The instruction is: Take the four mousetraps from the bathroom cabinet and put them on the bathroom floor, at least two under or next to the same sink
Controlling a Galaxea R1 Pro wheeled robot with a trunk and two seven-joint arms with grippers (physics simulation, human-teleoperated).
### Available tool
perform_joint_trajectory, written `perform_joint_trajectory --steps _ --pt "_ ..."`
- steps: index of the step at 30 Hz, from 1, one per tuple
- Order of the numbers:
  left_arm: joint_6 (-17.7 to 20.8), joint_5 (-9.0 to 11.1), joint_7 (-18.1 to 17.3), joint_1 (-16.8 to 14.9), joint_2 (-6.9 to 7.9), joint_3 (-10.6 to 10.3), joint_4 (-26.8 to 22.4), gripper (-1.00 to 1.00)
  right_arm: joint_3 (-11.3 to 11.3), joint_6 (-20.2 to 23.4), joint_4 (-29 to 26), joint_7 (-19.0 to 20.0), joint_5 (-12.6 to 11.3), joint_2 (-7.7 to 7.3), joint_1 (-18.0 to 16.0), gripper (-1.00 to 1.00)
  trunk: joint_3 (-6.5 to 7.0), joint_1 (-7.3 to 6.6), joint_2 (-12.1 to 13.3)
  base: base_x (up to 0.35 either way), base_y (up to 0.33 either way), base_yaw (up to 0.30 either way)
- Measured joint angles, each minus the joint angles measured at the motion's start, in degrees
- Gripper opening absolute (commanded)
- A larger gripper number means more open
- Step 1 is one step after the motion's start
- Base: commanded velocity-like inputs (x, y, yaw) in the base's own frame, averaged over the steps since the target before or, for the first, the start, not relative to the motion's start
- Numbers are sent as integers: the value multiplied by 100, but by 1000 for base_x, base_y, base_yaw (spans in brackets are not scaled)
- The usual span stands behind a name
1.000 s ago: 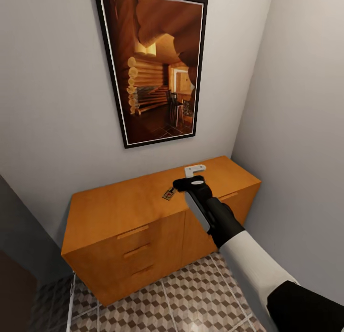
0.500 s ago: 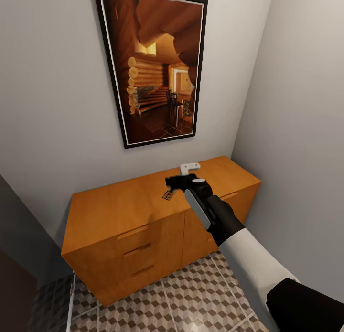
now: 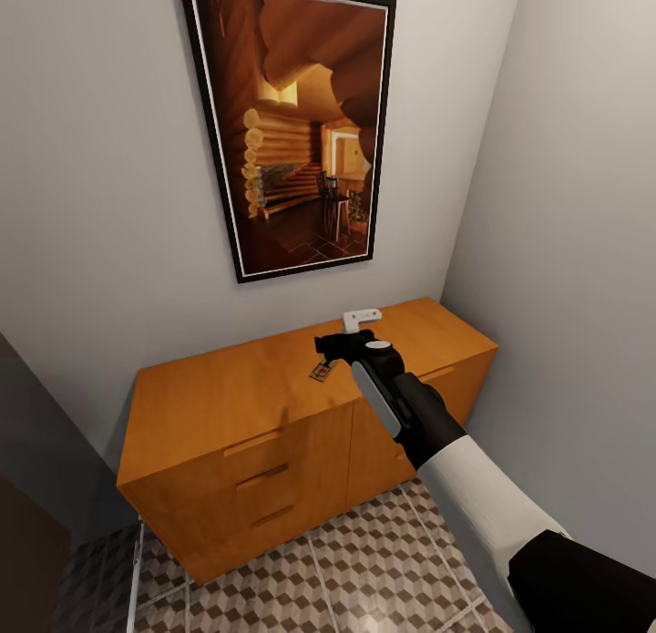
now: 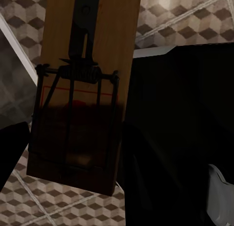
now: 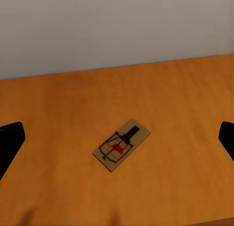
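Your right gripper [image 3: 339,340] hangs over the top of the cabinet [image 3: 228,396], the wide orange-brown one with bar-handled drawers, and its fingers [image 5: 10,140] are spread wide, dark tips at either edge of the right wrist view with a mousetrap on the wood between them. This mousetrap [image 5: 121,144] lies flat on that cabinet top, roughly midway between your two spread fingertips and a little ahead of them, turned at a slant to the line joining them, its wire bar and reddish spot facing up. From the head view the same trap [image 3: 321,372] sits just beside the fingers on the side nearer the drawer fronts, apart from them, not touched. A small white bracket-shaped object [image 3: 361,319] sits just beyond the gripper toward the wall; I cannot tell whether it rests on the wood or belongs to the gripper. Over on your left, the wrist camera has a second mousetrap [image 4: 83,89] right up against the lens, standing lengthwise along the fingers, spring and wire frame plain to see, with the cube-patterned bathroom floor [image 4: 190,21] behind it. Your left gripper's dark fingers [image 4: 12,148] show at the trap's lower end and the trap looks held there, but I cannot tell how far they are closed. A framed picture [image 3: 292,123] of a log interior hangs on the wall above the cabinet.
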Motion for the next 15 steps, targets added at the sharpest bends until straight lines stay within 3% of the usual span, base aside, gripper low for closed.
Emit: perform_joint_trajectory --steps 15 --pt "1 -2 -28 0 2 0 0 -100 21 7 6 -2 -3 0 10 100 -62 0 0 0 0 0"
